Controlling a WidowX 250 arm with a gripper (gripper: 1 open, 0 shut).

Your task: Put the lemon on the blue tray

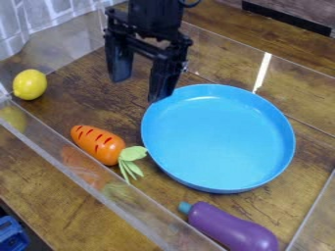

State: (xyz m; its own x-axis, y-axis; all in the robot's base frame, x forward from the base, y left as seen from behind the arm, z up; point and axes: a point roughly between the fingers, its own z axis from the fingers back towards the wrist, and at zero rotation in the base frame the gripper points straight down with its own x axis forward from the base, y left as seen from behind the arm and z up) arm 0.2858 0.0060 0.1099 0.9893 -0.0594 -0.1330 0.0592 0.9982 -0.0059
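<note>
A small bright-yellow lemon point(29, 84) lies on the wooden table at the far left, close to the clear wall. To the right of centre sits the big round blue tray point(217, 137), with nothing on it. My black gripper point(140, 77) hangs above the table between the two, just up and left of the tray's rim and well right of the lemon. It points down and is open, its two fingers apart with nothing between them.
An orange carrot point(101, 144) with green leaves lies in front of the tray's left edge. A purple eggplant point(232, 231) rests at the bottom right. Clear plastic walls point(53, 167) enclose the wooden surface along the left and front.
</note>
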